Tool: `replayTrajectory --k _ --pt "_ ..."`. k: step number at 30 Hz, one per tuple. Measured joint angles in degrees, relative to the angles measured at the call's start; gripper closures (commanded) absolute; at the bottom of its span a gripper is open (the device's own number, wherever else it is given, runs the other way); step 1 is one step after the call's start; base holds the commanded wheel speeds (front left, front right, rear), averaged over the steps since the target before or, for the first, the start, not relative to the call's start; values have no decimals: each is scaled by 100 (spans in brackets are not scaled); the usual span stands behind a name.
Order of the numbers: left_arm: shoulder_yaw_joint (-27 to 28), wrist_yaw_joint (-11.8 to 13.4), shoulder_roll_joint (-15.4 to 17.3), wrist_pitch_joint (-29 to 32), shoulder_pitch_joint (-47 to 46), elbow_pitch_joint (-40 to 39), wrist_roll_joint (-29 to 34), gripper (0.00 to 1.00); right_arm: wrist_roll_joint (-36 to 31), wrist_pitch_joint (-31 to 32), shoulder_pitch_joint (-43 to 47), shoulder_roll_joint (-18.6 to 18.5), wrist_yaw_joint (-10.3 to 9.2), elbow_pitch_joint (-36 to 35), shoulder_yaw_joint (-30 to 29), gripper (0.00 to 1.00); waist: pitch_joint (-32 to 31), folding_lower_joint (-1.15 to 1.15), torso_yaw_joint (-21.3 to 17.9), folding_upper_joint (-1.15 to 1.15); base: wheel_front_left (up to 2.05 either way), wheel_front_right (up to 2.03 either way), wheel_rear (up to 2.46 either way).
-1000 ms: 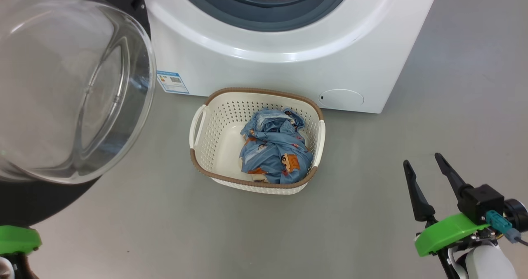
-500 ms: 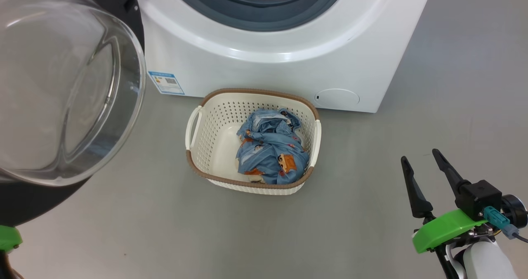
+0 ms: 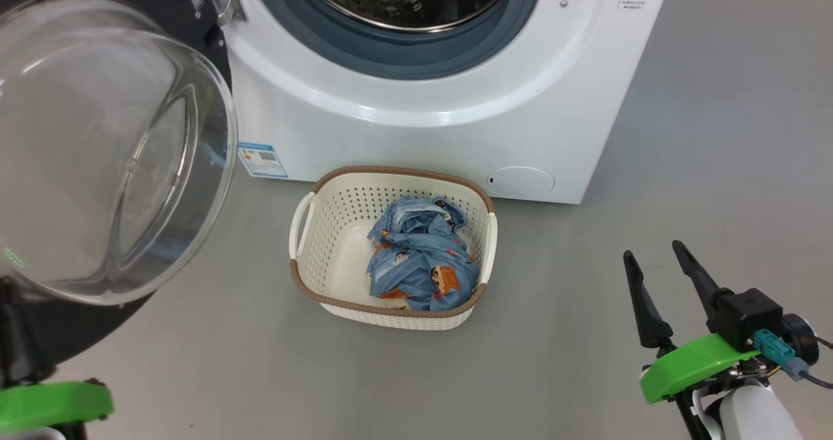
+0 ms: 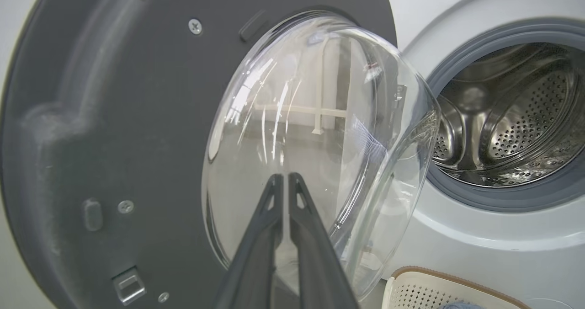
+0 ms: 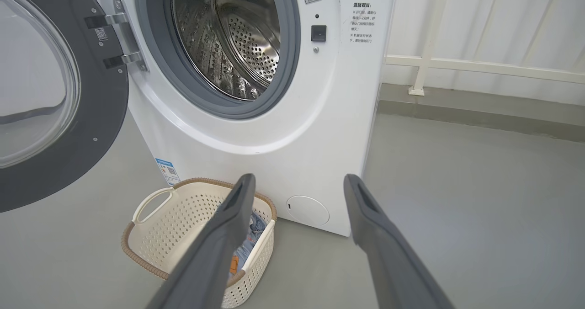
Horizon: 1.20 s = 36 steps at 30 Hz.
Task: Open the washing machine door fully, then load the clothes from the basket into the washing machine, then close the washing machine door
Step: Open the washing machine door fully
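The washing machine [image 3: 423,121] stands ahead with its steel drum [image 5: 228,39] exposed. The washing machine door [image 3: 110,147] hangs swung out to the left, its glass bowl bulging towards me. In the left wrist view my left gripper [image 4: 284,176] is shut and empty, its tips just before the door's glass bowl [image 4: 320,140]. On the floor before the machine sits the basket [image 3: 306,284] with the blue printed clothes [image 3: 420,261] bunched in its right half. My right gripper [image 3: 652,249] is open and empty, low at the right, well apart from the basket [image 5: 151,254].
Grey floor [image 3: 716,134] spreads to the right of the machine. A white railing and wall [image 5: 480,66] run behind that side. The open door takes up the space left of the basket.
The head camera has tilted up, so the scene sits lower and more of the drum shows. My left arm's green collar has come back in at the lower left. Both grippers keep their states.
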Motion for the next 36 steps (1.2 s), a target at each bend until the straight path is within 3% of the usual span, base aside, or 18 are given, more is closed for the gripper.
replayTrajectory --k 1,2,3,19,36 --pt "-65 0 -32 0 70 -123 18 49 1 0 1 24 0 0 12 0 -18 0 -15 0 0 0 0" --pt "-143 0 -52 0 130 -221 19 15 2 0 3 36 0 0 18 0 -34 0 -30 0 0 0 0" --pt "-224 0 -54 0 188 -302 19 0 3 0 5 38 0 -1 23 0 -50 0 -47 0 0 0 0" --pt "-1474 121 -52 0 743 -847 -116 0 2 0 124 109 0 -177 88 0 -211 0 -485 0 0 0 0" --pt "-1876 172 -40 0 1407 -851 -4 0 -5 0 575 231 0 -504 197 0 -613 0 -1135 0 0 0 0"
